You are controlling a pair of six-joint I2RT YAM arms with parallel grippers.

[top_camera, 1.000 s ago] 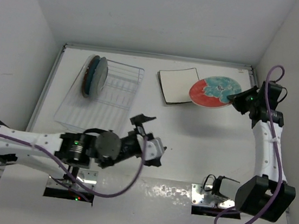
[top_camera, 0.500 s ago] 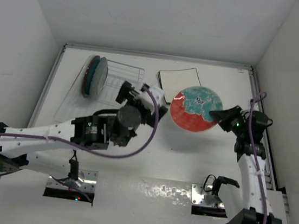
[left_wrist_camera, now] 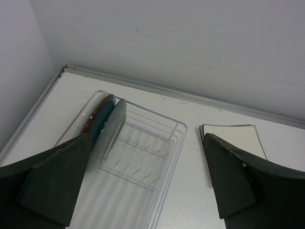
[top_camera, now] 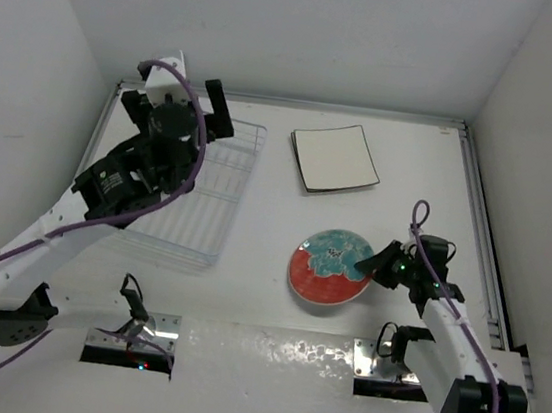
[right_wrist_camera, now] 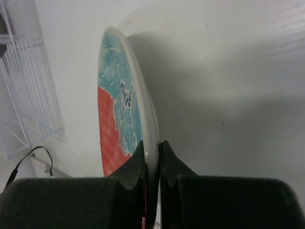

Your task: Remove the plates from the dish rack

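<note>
Right gripper (top_camera: 382, 265) is clamped on the rim of the red plate (top_camera: 329, 265), lower centre-right of the top view. Can't tell if the plate sits on the bench (top_camera: 245, 293) or just above it. Left gripper (left_wrist_camera: 147, 143) is spread wide and holds nothing, above the dish rack (left_wrist_camera: 177, 143) at upper left. A few plates (left_wrist_camera: 107, 126) stand on edge at the rack's far left end. Square plate (top_camera: 335, 157) lies flat at top centre.

Risks: letting go of the red plate while it's tilted drops it hard. The left gripper going in this wide could catch two close-packed plates, or snag a wire divider (left_wrist_camera: 143, 169) and drag the rack
</note>
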